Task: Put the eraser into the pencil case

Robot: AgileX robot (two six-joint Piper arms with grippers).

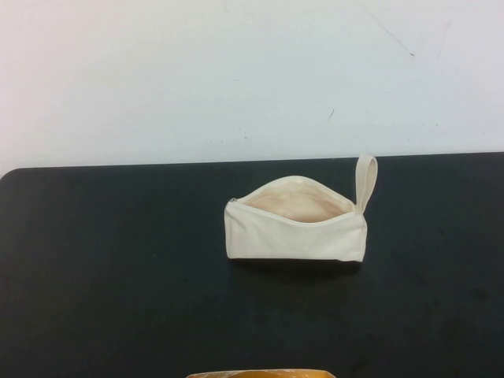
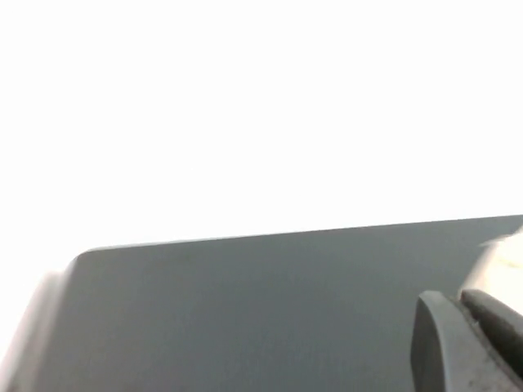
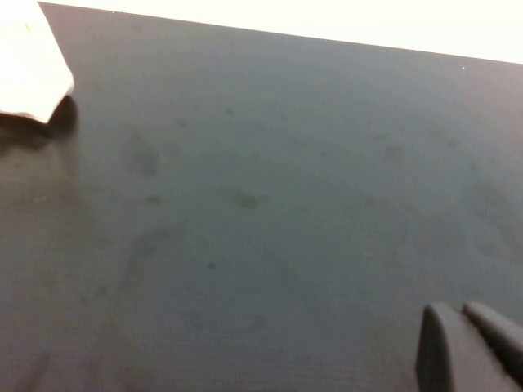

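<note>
- Nearest the camera: a yellow-orange edge [image 1: 260, 373] poking in at the bottom centre of the high view, can't say what it is.
- Left gripper [image 2: 478, 347]: both grey fingertips in its wrist view, hovering over the black mat [image 2: 245, 318]; open or closed, can't tell.
- Right gripper [image 3: 472, 347]: same deal, above bare mat.
- One pencil case [image 1: 295, 220], centre of the high view, unzipped, mouth gaping, loop [image 1: 365, 179] up at its right end.
- Eraser: can't spot any.

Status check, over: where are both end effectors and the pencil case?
Left end effector and right end effector low over bare black table, off high view. Pencil case centre, unzipped, mouth gaping. Eraser not visible. Nothing obstructing.
</note>
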